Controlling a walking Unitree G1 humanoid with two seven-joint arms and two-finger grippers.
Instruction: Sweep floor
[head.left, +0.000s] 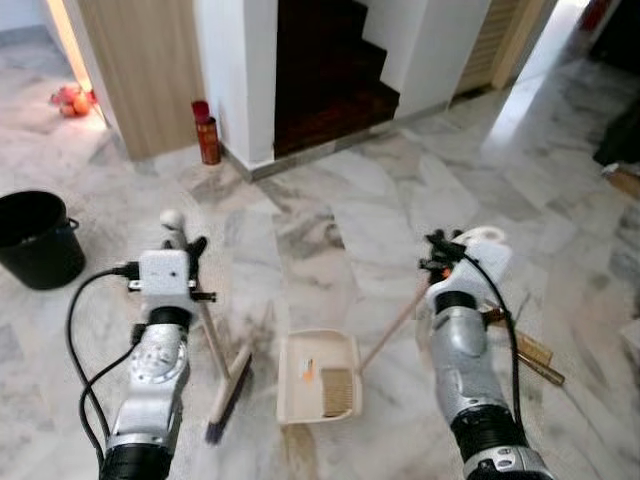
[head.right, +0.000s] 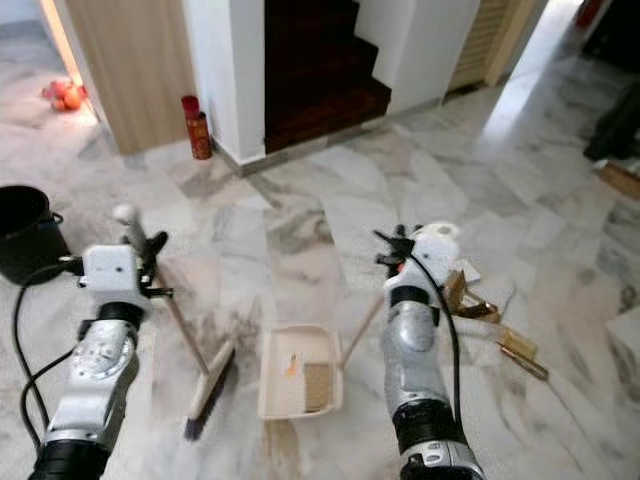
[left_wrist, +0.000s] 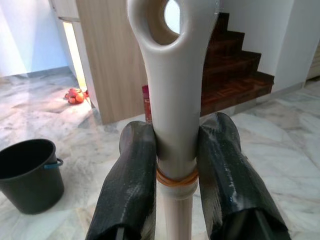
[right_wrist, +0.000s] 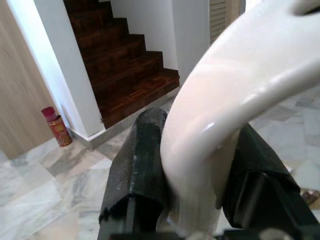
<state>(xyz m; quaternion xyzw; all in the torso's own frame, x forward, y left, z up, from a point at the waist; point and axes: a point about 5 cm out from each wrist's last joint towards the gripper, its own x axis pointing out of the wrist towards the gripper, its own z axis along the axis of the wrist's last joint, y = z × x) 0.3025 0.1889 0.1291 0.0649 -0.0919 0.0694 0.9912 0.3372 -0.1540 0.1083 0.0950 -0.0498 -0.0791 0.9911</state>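
The sweeping is judged to be partly done. The broom (head.left: 222, 372) is clamped near the top of its handle by the left gripper (left_wrist: 172, 165), both black fingers pressed against the cream shaft just below its hanging loop, and its brush head is set on the marble floor (head.left: 330, 215) just beside the left edge of the dustpan (head.left: 318, 377). The dustpan is held by the right gripper (right_wrist: 200, 185), whose fingers are closed on the curved cream grip of its long handle, and the pan is rested flat on the floor between the two arms. Inside the pan a small orange scrap (head.left: 307, 369) and a brownish rectangular piece (head.left: 337, 391) are seen, so some litter is taken to be already collected. More is left: brown cardboard-like scraps (head.right: 480, 310) are scattered on the floor just to the right of the right arm, partly covered by it, so their full number cannot be counted. The brush bristles are blurred, and whether dust is gathered under them cannot be told. A black bucket (head.left: 38, 238) is stood well apart on the left, possibly for emptying the pan, and its inside is not shown. A red can (head.left: 207, 134) is stood by the wall beside the dark staircase (head.left: 325, 70).
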